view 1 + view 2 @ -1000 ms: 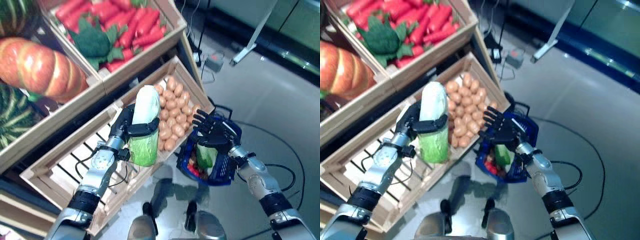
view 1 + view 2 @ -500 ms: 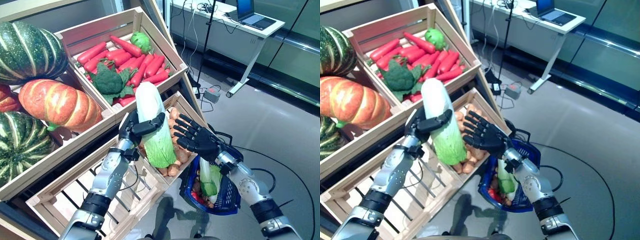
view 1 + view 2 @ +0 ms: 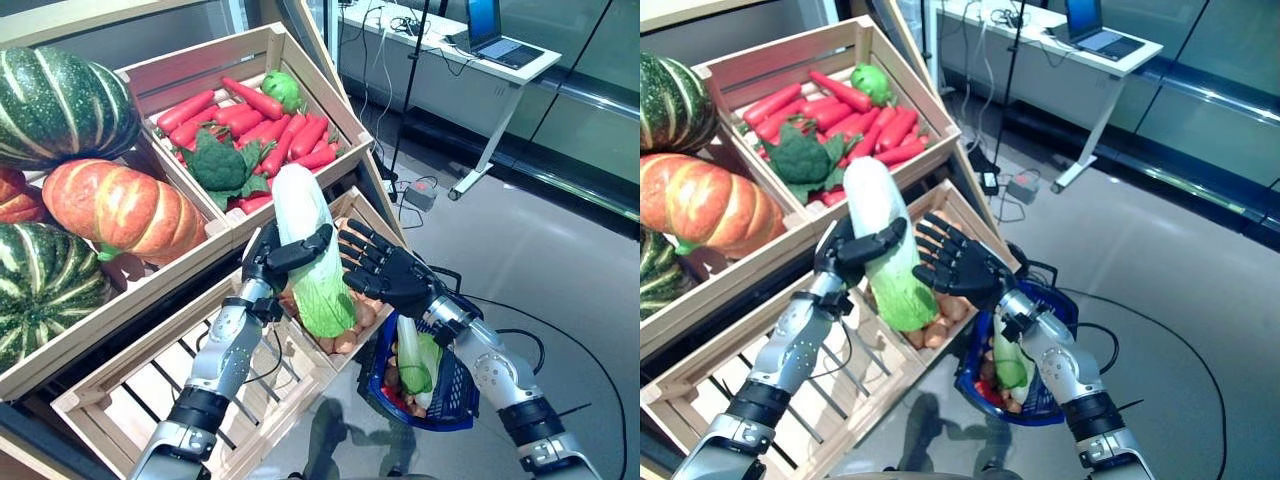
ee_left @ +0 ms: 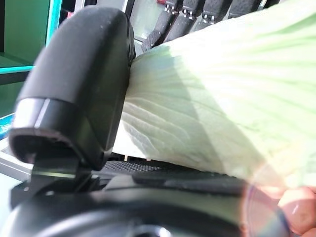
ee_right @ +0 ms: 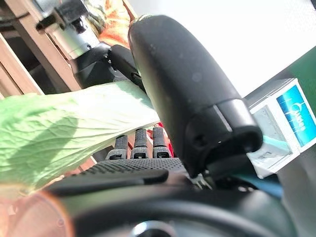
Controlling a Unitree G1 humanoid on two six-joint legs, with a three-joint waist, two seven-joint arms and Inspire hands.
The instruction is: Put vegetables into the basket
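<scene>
Left eye view shows the left hand [image 3: 268, 262] holding a napa cabbage [image 3: 308, 250] upright in the air above the potato crate [image 3: 352, 205], its fingers [image 3: 300, 249] and thumb clamped round the cabbage's middle; the left wrist view confirms the thumb pressed against the leaf. Right hand [image 3: 392, 278] is raised just beside the cabbage on its far side from the left hand, fingers [image 3: 358, 256] spread and straight, tips near or touching the leafy lower part; contact cannot be confirmed. Blue basket [image 3: 455, 385] stands on the floor under the right forearm, below and beside the cabbage, and already carries a second pale green vegetable [image 3: 409, 358] and something red at the bottom. Assessment: the step in hand is the transfer of the cabbage toward the basket, either direct or by handover to the right hand. Next move would call for bringing the cabbage over the basket's open mouth and lowering it, leafy end first, clear of the basket's rim and handle. Upper crate of carrots [image 3: 280, 130] and broccoli [image 3: 220, 165], and the pumpkins [image 3: 115, 205], stand untouched
</scene>
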